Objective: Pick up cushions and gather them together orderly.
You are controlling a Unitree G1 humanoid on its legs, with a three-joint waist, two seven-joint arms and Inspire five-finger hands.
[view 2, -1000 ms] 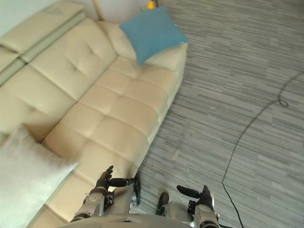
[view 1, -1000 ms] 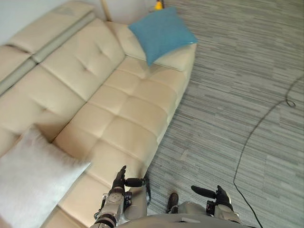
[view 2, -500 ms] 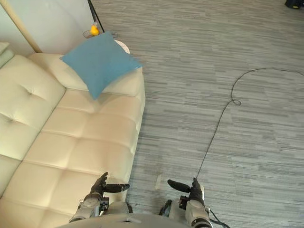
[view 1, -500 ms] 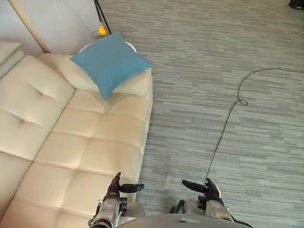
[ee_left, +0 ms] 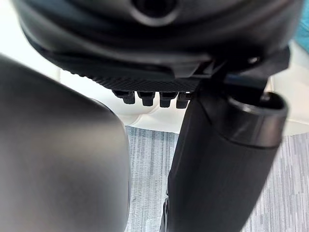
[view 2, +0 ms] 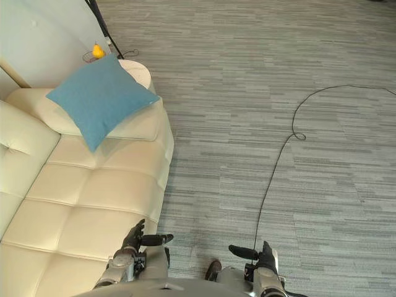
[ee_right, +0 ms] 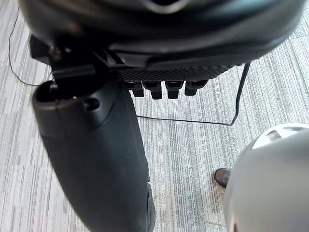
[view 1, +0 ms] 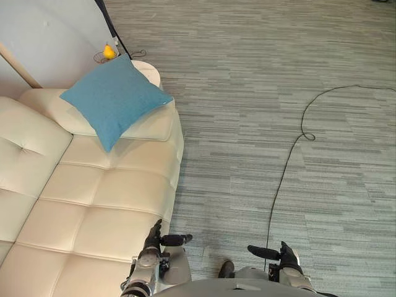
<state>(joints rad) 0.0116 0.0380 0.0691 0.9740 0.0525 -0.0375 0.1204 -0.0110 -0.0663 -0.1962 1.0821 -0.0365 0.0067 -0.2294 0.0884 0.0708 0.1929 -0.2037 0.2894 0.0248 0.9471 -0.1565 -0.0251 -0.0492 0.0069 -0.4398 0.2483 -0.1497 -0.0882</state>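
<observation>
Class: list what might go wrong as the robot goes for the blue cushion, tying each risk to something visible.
1. The blue cushion leans on the sofa's armrest, one corner at its outer edge; a sideways nudge might tip it onto the floor.
2. A small yellow object stands just behind it; overreaching may knock it.
3. The left hand and right hand are open and far off; stretching may give a weak grip.

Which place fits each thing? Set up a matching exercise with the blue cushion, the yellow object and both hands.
Things: 1 blue cushion; 2 yellow object; 3 left hand; 4 right hand.
Places: A over the grey floor; B on the sofa's armrest; C by the wall; D at the sofa's front edge.
Pairs: 1-B; 2-C; 3-D; 4-A.
</observation>
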